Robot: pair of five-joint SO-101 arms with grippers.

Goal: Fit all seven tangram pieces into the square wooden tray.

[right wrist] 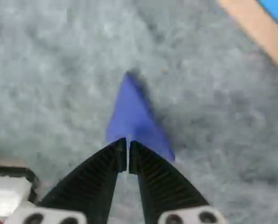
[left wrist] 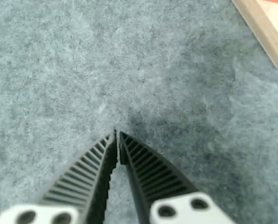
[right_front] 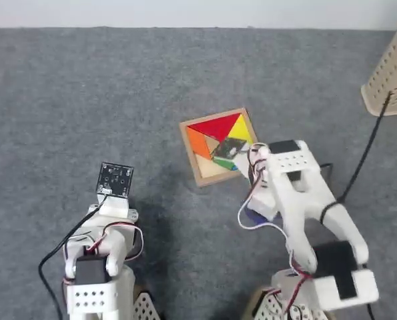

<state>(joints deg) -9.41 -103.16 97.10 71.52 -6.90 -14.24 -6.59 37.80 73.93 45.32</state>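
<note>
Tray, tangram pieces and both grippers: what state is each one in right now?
Tray: partly filled, bare wood showing.
Red piece: seated in tray.
Blue piece: outside the tray, on carpet.
Left gripper: shut, empty.
Right gripper: shut, tips at blue piece.

High: we look down from well above the mat (right_front: pixel 118 87), with the arms at the near edge and the tray (right_front: pixel 218 148) in the middle.
Left wrist: we sit just behind the left gripper (left wrist: pixel 117 134), facing the mat close up.
Right wrist: we sit just behind the right gripper (right wrist: pixel 128 140), very near the mat.
Shared: a tray edge shows in all three.
</note>
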